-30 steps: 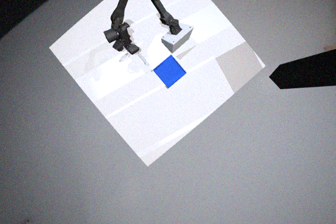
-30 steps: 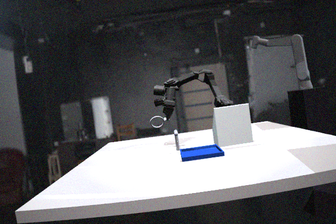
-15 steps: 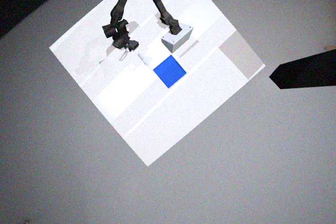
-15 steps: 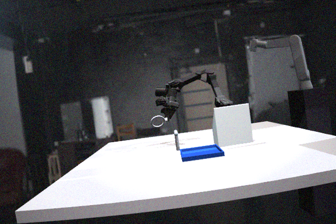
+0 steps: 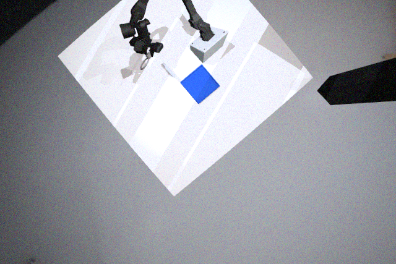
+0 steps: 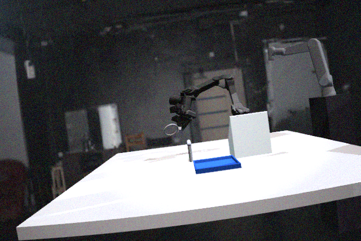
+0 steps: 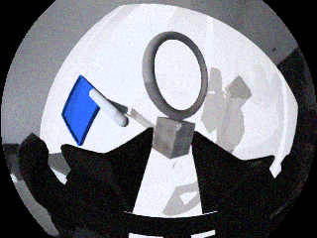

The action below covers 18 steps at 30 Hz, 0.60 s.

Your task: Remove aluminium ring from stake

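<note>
My gripper (image 5: 149,54) (image 6: 180,127) (image 7: 172,133) is shut on the ring's square tab (image 7: 173,141). The grey ring (image 5: 141,68) (image 6: 164,129) (image 7: 149,74) stands out beyond the fingertips, tilted steeply, and hangs in the air above the table, off the stake. The stake (image 6: 190,153) stands on the table beside the tray, lower than the ring; its pale cross-bar (image 5: 167,70) (image 6: 188,142) (image 7: 109,108) shows from above in the top view. The blue tray (image 5: 200,85) (image 6: 218,168) (image 7: 74,116) is empty, on the far side of the stake from the gripper.
The arm's pale base block (image 5: 215,45) (image 6: 250,134) stands behind the tray. The white table (image 5: 159,120) (image 6: 145,185) carries shadows of the arm. A black shape (image 5: 361,85) reaches in at the right of the top view. Another arm (image 6: 318,63) stands in the background.
</note>
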### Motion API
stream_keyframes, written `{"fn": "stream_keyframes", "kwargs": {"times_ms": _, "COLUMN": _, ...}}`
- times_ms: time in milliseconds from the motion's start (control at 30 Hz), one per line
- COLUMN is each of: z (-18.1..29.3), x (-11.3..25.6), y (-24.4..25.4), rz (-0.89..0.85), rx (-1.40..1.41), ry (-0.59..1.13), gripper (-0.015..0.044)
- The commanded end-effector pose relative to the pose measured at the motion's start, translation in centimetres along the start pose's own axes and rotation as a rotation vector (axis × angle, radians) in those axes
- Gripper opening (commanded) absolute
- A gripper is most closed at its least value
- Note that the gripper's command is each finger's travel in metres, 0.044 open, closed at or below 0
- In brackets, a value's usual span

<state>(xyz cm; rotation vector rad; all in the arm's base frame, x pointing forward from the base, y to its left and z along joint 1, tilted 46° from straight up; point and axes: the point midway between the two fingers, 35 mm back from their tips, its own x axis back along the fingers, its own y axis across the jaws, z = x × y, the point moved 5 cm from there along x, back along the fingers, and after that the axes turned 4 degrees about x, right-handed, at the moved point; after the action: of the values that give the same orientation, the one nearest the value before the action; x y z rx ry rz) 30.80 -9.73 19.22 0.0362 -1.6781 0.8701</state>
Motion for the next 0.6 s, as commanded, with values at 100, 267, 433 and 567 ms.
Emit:
{"fn": "stream_keyframes", "kwargs": {"times_ms": 100, "z": 0.7, "x": 0.6, "y": -0.6, "rz": 0.012, "rx": 0.100, "ry": -0.034, "gripper": 0.0000}}
{"fn": "stream_keyframes", "kwargs": {"times_ms": 267, "z": 1.3, "x": 0.8, "y": -1.1, "rz": 0.022, "rx": 0.179, "ry": -0.050, "gripper": 0.0000}}
{"fn": "stream_keyframes", "kwargs": {"times_ms": 433, "z": 1.9, "x": 1.1, "y": -1.6, "rz": 0.036, "rx": 0.258, "ry": -0.065, "gripper": 0.0000}}
{"fn": "stream_keyframes", "kwargs": {"times_ms": 567, "z": 2.4, "x": 1.4, "y": -1.9, "rz": 0.048, "rx": 0.322, "ry": -0.076, "gripper": 0.0000}}
